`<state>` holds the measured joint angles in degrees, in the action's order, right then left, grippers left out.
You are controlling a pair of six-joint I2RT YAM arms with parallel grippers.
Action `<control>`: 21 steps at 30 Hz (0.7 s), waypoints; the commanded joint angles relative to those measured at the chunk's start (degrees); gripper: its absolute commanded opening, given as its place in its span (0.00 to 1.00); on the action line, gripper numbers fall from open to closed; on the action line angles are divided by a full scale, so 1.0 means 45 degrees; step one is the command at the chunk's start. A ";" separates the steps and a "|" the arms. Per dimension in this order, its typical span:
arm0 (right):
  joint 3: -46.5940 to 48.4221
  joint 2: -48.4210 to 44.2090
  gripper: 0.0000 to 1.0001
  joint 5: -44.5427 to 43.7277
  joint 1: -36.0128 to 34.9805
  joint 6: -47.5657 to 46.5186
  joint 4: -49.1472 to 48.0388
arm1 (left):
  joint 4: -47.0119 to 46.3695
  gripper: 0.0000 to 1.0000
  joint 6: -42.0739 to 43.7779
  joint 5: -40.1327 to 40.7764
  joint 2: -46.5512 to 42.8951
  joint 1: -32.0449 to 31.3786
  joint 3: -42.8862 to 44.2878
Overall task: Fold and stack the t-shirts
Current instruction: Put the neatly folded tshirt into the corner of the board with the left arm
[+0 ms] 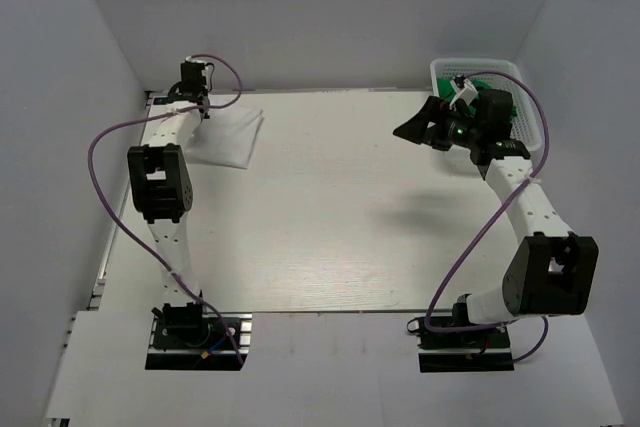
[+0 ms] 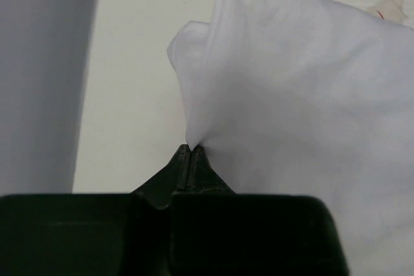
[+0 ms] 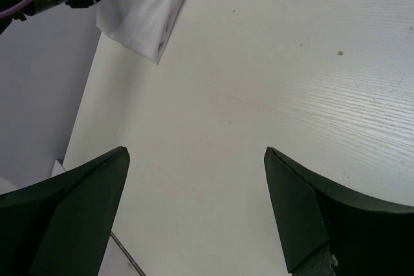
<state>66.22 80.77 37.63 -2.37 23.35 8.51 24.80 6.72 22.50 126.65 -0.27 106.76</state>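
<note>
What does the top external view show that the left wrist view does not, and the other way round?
Only top external: the white basket at the far right corner with green t-shirts in it, and the right gripper, open, hovering just left of it. Only left wrist: the left gripper shut on an edge of the white t-shirt, the cloth puckering at the pinch. Both: the white t-shirt lying on the table near the far left corner.

This is a robotics lab test cell. Plain white panel walls (image 1: 320, 17) box in a pale wood-grain surface (image 1: 330, 237). A left arm (image 1: 158, 182) and a right arm (image 1: 548, 272) are bolted to black base plates (image 1: 195, 352) at the bottom of the frame.
</note>
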 commanded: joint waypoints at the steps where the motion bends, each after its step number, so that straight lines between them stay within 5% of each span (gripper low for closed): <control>1: 0.0344 0.0195 0.90 -0.0021 0.0078 -0.0015 0.0061 | -0.0082 0.00 0.0614 0.0039 0.0194 0.0624 0.1410; 18: 0.0754 0.0722 0.90 0.0037 0.0156 0.0201 0.0217 | 0.0583 0.00 -0.0184 0.0232 0.2441 0.2131 0.4635; 19: 0.0774 0.0722 0.90 0.0037 0.0117 0.0201 0.0198 | 0.0371 0.46 -0.0359 0.1181 0.2441 0.2131 0.4635; 20: 0.0793 0.0703 0.90 0.0018 0.0117 0.0201 0.0198 | 0.0233 0.79 -0.0361 0.1520 0.2441 0.2131 0.4635; 21: 0.0755 0.0703 0.90 0.0037 0.0156 0.0181 0.0179 | 0.0232 1.00 -0.0361 0.1523 0.2441 0.2131 0.4770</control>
<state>67.02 83.99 37.63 -1.96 23.99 10.22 26.98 6.72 24.58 139.31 9.41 125.32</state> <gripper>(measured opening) 0.904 0.836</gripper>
